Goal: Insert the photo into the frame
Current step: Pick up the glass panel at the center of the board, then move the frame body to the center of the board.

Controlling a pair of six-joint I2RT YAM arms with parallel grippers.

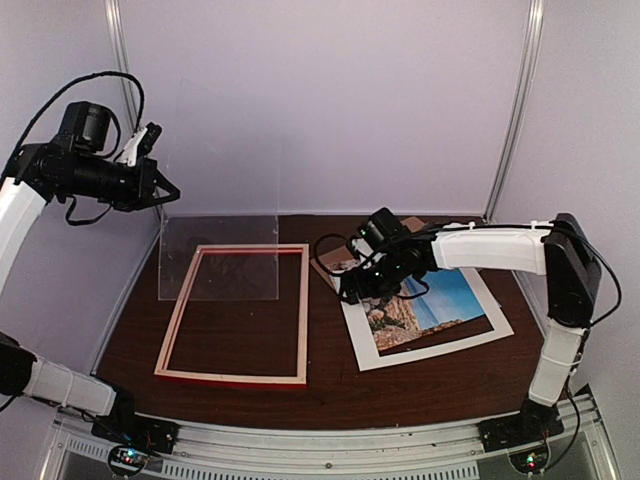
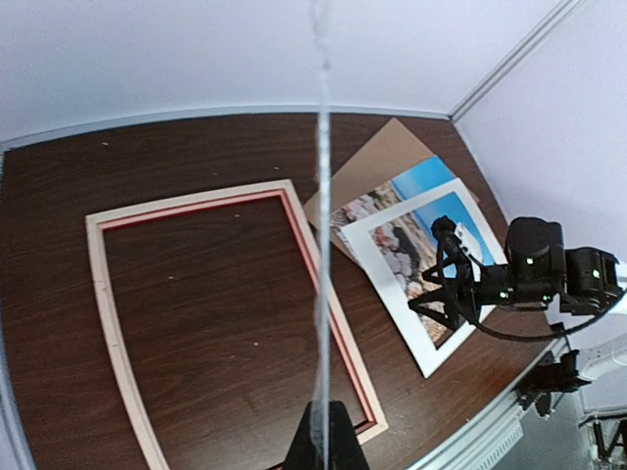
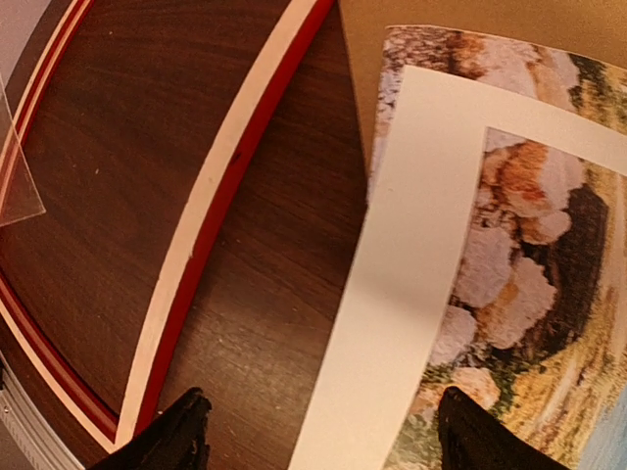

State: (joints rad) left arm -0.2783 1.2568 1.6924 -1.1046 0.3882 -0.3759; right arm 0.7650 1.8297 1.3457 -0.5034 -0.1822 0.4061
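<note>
The frame lies back-up, near left on the worktop, long axis near-to-far. Right of it, the photo sits under a white mat. The right hand hovers apart above its left edge. Far left, the raised left hand clamps a clear pane.

Top external: fixed, above and behind the arm bases, facing forward and down; distant; takes in the whole desk.
Left wrist: high over the left side, looking down; what seems a clear sheet, edge-on, splits it.
Right wrist: close, looking straight down.
Shared by all: frame right rail, photo left edge.
</note>
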